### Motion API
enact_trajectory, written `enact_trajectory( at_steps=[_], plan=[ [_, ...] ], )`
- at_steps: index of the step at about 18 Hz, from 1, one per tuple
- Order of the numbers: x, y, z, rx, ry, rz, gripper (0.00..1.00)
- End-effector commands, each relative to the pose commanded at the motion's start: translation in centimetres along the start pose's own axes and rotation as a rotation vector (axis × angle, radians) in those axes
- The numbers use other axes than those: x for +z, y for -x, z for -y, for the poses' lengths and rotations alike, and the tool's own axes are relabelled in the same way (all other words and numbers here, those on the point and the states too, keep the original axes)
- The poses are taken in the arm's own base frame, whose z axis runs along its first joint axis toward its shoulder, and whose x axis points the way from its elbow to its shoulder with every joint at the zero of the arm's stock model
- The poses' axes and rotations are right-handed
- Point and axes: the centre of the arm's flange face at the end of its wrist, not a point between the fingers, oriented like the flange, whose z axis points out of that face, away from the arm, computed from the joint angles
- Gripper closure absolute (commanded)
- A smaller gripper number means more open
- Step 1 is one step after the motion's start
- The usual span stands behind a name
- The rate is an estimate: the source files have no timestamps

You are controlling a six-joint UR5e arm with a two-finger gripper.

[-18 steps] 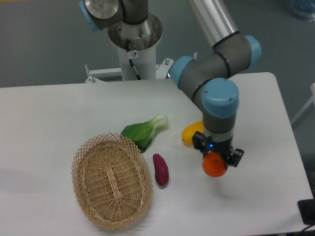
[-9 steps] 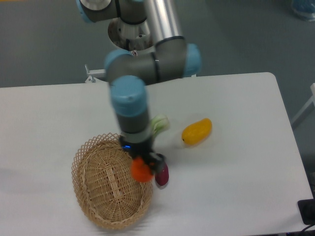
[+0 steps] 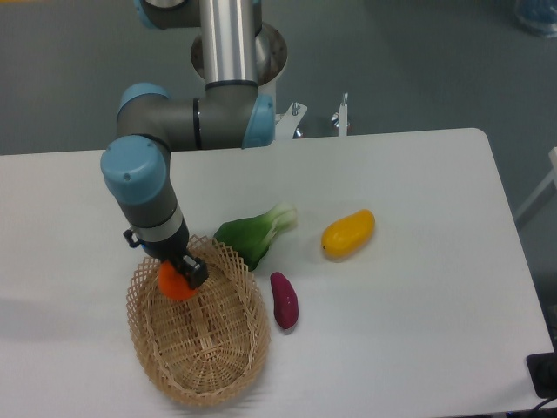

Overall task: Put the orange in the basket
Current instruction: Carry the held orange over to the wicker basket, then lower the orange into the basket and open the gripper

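Observation:
The orange [image 3: 174, 285] is a small bright-orange ball held between the fingers of my gripper [image 3: 177, 277], which is shut on it. It hangs over the upper left part of the basket [image 3: 224, 370], an oval tan wicker basket with a lattice rim at the front left of the table. The orange sits just inside the basket's far rim; whether it touches the woven floor I cannot tell. The arm comes down from the back, its blue-capped wrist above the basket's far edge.
A green bok choy [image 3: 255, 233] lies just right of the basket's far rim. A purple sweet potato [image 3: 285, 300] lies beside the basket's right side. A yellow mango-like fruit [image 3: 348, 232] rests further right. The robot's base column [image 3: 237, 61] stands at the back.
The gripper has carried the orange leftward from the right side of the table, past the basket's right rim, to the basket's upper left part.

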Motion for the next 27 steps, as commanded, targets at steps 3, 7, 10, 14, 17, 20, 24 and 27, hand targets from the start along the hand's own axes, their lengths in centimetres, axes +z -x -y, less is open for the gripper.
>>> enact_trajectory(
  at_steps=[3,7,10,14,17,20,24,27],
  plan=[
    [0.1,0.2,0.2,-0.001,-0.01,0.009,0.42],
    [0.4,0.3,0.1,-0.004,0.0,0.016,0.4],
    [0.4,0.3,0.2,-0.004,0.0,0.018,0.23],
    [0.2,0.4,0.1,-0.009,-0.003,0.022,0.0],
    [-0.6,0.5,0.2,-0.061,-0.029,0.043,0.0],
    [-1.1,1.2,0.1,-0.13,-0.058,0.068,0.0],
    [-2.1,5.7,-3.3,-0.203,-0.04,0.119,0.0],
    [-3.6,9.9,-6.7,-0.273,-0.046,0.145,0.0]
  ],
)
